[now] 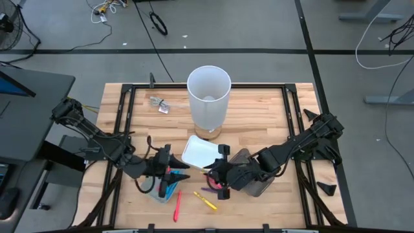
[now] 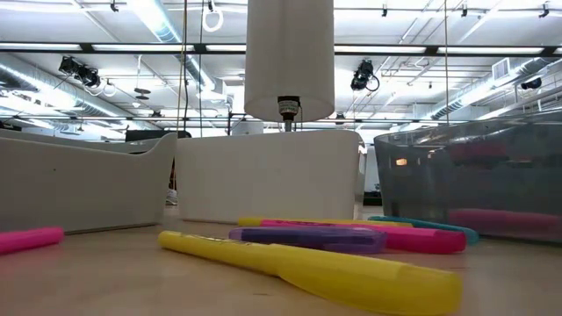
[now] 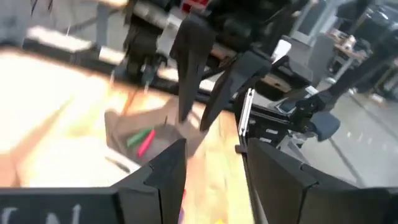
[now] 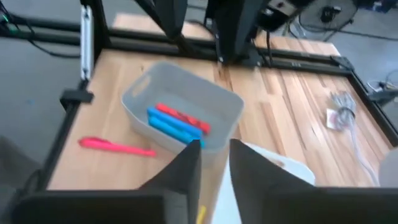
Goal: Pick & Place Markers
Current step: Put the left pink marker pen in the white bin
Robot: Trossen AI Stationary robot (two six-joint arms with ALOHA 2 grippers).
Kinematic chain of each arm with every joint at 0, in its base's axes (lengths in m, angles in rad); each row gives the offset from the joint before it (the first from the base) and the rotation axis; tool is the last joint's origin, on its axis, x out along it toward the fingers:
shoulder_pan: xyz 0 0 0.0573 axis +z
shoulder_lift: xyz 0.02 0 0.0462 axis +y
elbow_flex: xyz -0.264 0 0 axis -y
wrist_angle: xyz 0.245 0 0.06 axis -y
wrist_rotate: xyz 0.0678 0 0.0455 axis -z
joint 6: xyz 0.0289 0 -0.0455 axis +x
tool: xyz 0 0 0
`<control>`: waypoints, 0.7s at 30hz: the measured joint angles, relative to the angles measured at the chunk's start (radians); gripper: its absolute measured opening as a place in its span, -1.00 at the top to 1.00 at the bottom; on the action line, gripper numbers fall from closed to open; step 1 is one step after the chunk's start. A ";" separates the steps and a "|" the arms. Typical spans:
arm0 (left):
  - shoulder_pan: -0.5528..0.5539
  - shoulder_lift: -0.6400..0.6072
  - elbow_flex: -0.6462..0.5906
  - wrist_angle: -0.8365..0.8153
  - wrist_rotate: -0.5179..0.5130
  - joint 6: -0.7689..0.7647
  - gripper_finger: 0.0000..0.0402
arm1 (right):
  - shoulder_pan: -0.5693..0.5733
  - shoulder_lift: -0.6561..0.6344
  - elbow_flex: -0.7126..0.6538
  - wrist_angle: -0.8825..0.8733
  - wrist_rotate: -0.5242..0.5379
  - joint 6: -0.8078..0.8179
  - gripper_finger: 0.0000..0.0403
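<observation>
Crowding: left gripper (image 1: 169, 169) and right gripper (image 1: 220, 178) hover close together, a collision risk if either swings in.
Left gripper: fingers spread, empty, above the grey tray (image 4: 180, 118) holding blue and red markers (image 4: 177, 124).
Right gripper: narrow gap between fingers (image 4: 186, 168), nothing pinched that I can see.
Loose markers: yellow marker (image 1: 206, 200) and pink marker (image 1: 176, 206) lie on the counter (image 1: 259, 116) just beside the grippers; a careless descent could knock them rolling.
Purple marker (image 2: 303, 237): touches its neighbours, so a grab may drag two.

Wooden table (image 1: 259, 116) bears trays (image 1: 197, 154) and markers (image 1: 206, 201) (loose).
</observation>
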State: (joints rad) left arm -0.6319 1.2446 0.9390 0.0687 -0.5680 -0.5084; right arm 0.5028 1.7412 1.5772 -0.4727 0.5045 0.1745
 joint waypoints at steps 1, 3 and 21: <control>0.000 0.000 0.000 -0.017 -0.007 -0.048 0.12 | -0.003 0.000 0.000 -0.016 0.000 -0.001 0.54; 0.000 0.000 0.000 -0.050 -0.012 -0.158 0.12 | -0.006 0.000 0.000 -0.049 0.000 -0.002 0.46; -0.001 0.164 0.067 -0.286 0.082 -0.905 0.12 | 0.143 0.000 0.000 -0.413 0.001 0.131 0.32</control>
State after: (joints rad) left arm -0.6331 1.4081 1.0065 -0.2174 -0.4864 -1.4131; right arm 0.6456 1.7412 1.5768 -0.8852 0.5057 0.3059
